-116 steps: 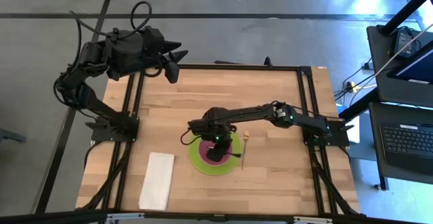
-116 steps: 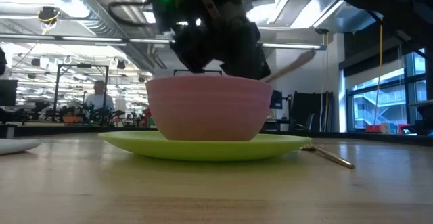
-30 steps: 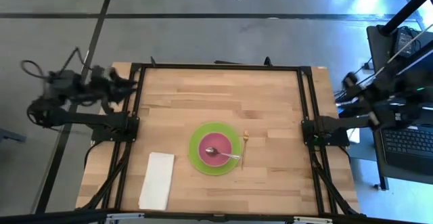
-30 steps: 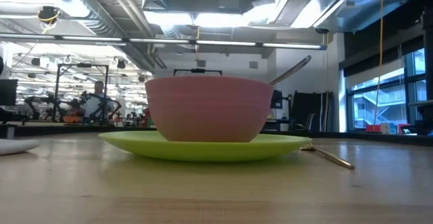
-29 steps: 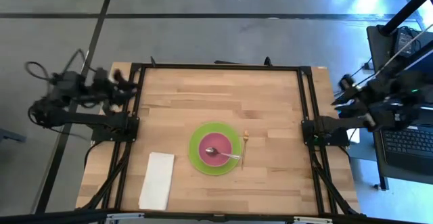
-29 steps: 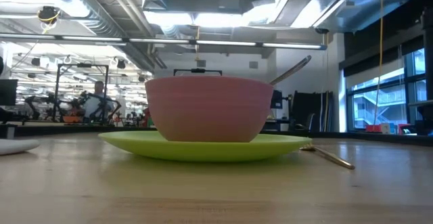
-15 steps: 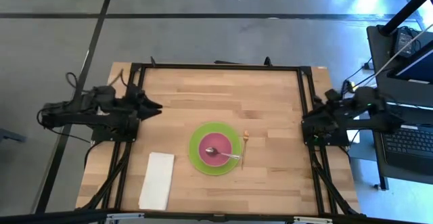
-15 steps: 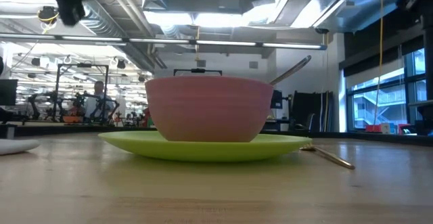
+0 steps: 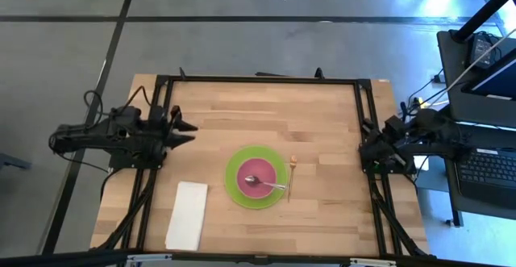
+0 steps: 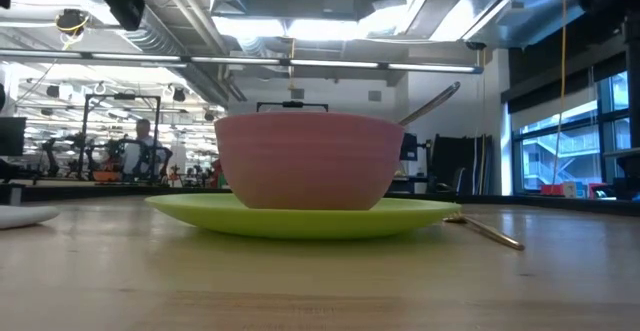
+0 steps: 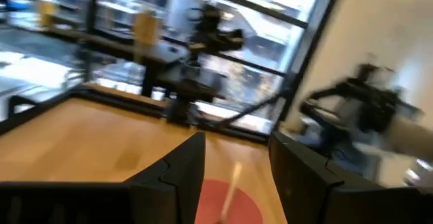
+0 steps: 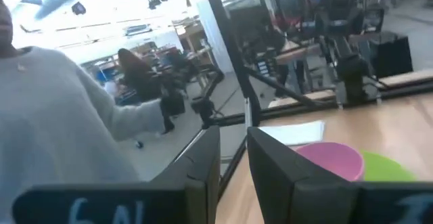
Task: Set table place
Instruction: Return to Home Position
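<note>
- Finding the white napkin [image 9: 187, 215] lying flat at the near left of the surface [image 9: 258, 106], well apart from the dishes.
- Finding the green plate [image 9: 232, 188] resting toward the near middle, carrying the pink bowl [image 9: 260, 168], with the silver spoon [image 9: 270, 185] leaning inside the bowl, handle pointing right over the rim, and the gold fork [image 9: 291, 178] lying just right of the plate.
- Judging the place as set and the return home as nearly done, needing only both arms settling at rest, clear of the dishes.
- Farther back, seeing the left pincer [image 9: 193, 132] spread and empty at the left edge, pointing inward, and the right pincer [image 12: 233, 135] slightly parted and empty at the right edge.
- Comparing with a few seconds back: noting the right arm no longer reaching over the bowl, the left arm folding lower, the dishes staying put.
</note>
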